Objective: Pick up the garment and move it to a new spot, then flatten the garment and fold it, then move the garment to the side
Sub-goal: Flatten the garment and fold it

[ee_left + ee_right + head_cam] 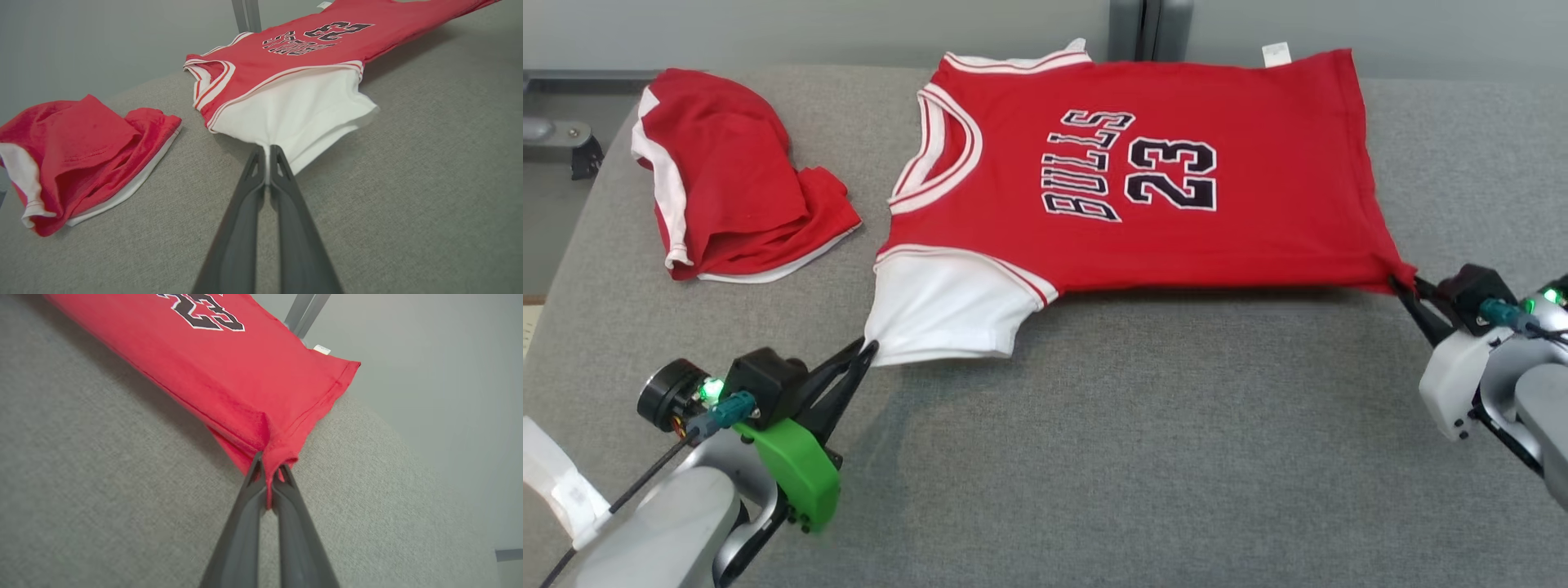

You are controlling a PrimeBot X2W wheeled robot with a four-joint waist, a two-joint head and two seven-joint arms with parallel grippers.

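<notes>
Red jersey [1143, 163] lies crosswise, collar [938, 151] leftward, hem [1357, 163] rightward, seemingly taut.

On the worktop [1143, 457], the jersey [1143, 171] lies at upper middle of the frame, a bunched garment [727, 188] to its left.

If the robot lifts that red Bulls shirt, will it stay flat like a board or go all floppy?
Probably floppy: the jersey puckers into folds where the right gripper pinches its corner. It likely sags in the middle, since the left gripper holds just the white sleeve tip. It seems light: two small pinches hold its near edge up.
</notes>
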